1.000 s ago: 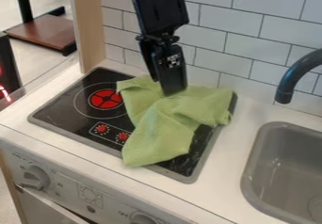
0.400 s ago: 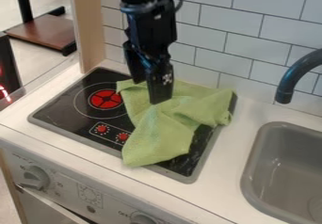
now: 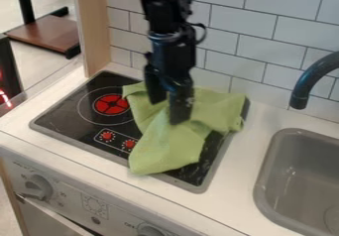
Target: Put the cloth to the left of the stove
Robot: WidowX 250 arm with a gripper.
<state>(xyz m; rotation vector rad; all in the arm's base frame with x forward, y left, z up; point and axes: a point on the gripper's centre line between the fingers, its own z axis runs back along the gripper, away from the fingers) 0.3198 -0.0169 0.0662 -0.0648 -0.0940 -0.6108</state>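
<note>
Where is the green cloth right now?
In the camera view, the green cloth lies over the right side of the stove, under the gripper and left of the sink.

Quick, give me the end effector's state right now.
End effector: open, fingers apart over the green cloth on the stove, no grip on it visible.

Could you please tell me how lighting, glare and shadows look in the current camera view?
In the camera view, light falls fairly evenly on the white counter; a soft sheen follows the faucet; small pale reflections mark the glossy black stove beside the cloth, whose folds carry only gentle shading.
</note>
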